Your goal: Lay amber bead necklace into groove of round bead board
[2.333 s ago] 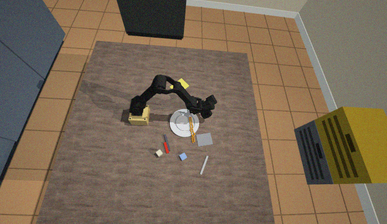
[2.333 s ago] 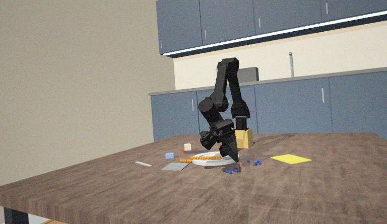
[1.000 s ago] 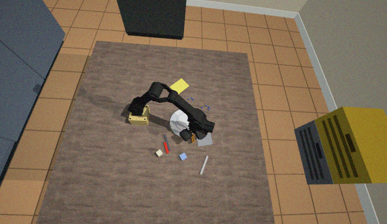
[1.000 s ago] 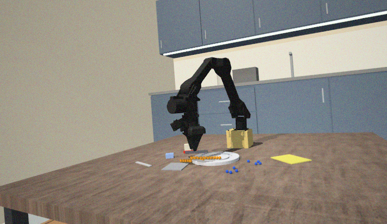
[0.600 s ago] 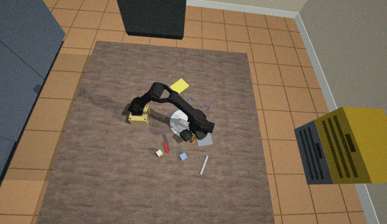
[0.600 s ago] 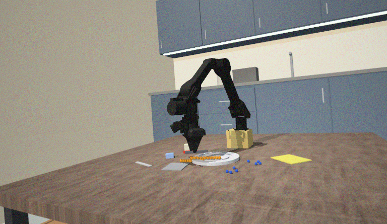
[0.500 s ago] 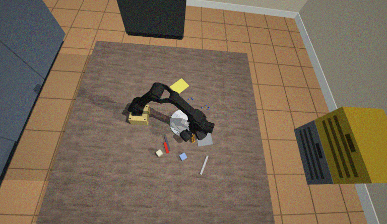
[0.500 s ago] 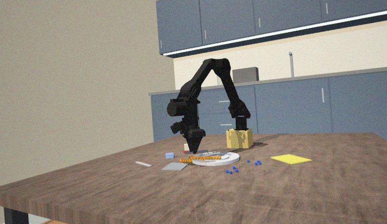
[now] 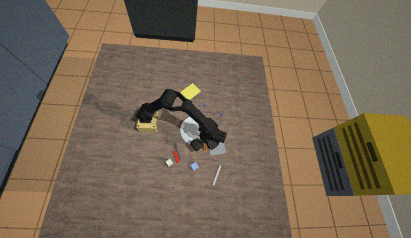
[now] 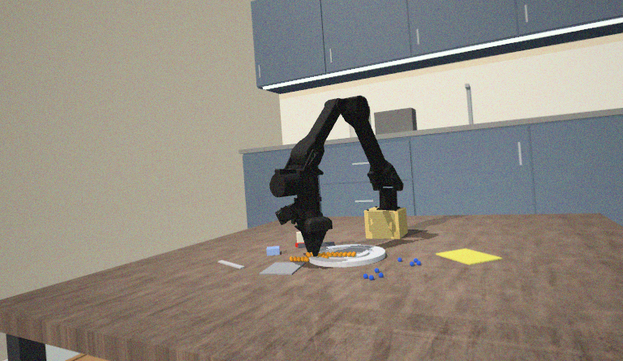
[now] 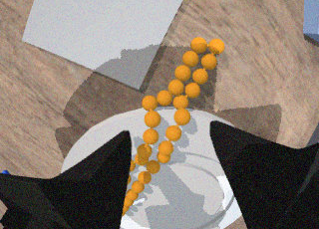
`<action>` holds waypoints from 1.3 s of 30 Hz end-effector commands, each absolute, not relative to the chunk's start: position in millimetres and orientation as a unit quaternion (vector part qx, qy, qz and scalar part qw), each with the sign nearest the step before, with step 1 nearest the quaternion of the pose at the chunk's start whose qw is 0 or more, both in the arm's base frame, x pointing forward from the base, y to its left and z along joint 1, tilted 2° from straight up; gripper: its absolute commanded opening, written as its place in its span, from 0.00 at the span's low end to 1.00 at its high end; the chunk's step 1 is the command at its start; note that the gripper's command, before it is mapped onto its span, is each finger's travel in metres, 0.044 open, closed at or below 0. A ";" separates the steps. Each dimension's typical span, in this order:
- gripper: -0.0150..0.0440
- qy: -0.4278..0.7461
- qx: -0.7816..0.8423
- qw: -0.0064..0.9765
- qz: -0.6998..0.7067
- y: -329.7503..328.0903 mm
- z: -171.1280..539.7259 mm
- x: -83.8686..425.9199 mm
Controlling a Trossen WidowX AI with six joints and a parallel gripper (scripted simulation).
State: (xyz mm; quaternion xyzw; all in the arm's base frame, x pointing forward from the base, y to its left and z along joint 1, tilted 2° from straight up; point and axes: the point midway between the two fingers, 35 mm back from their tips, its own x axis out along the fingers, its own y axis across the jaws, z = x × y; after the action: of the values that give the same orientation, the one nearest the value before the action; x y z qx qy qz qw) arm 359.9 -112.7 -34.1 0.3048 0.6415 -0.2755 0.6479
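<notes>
The amber bead necklace point(image 9: 205, 147) point(image 10: 341, 254) point(image 11: 182, 73) lies as a long, narrow, doubled loop. One end lies on the table beyond the rim, and the rest crosses the top of the round white bead board point(image 9: 183, 132) point(image 10: 354, 262) point(image 11: 95, 146). It does not follow the round groove. In the wrist view the left finger hides its near end. My gripper point(image 10: 314, 254) point(image 11: 170, 132) is open and low over the board's edge, with the two strands between its separated fingertips, not gripped. In the top view the arm hides the fingertips.
A grey sheet point(image 9: 218, 149) point(image 10: 281, 268) point(image 11: 105, 35) lies beside the board's rim. A blue block point(image 9: 194, 166) point(image 10: 272, 251), a cream block point(image 9: 169, 162), a red-handled tool point(image 9: 176, 156) and a pale stick point(image 9: 216, 175) lie around. Several small blue beads and a yellow sheet point(image 9: 190, 91) point(image 10: 468, 256) lie opposite.
</notes>
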 end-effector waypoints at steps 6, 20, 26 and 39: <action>0.46 0.642 0.305 0.647 -0.276 -112.6 -34.6 359.6; 0.25 0.642 0.305 0.647 -0.276 -112.6 -34.6 359.6; 0.25 0.642 0.305 0.647 -0.276 -112.6 -34.6 359.6; 0.25 0.642 0.305 0.647 -0.276 -112.6 -34.6 359.6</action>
State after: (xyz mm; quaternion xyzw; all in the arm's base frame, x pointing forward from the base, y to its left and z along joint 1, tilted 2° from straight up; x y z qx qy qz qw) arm 359.6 -112.6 -34.4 0.3047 0.6419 -0.2756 0.6474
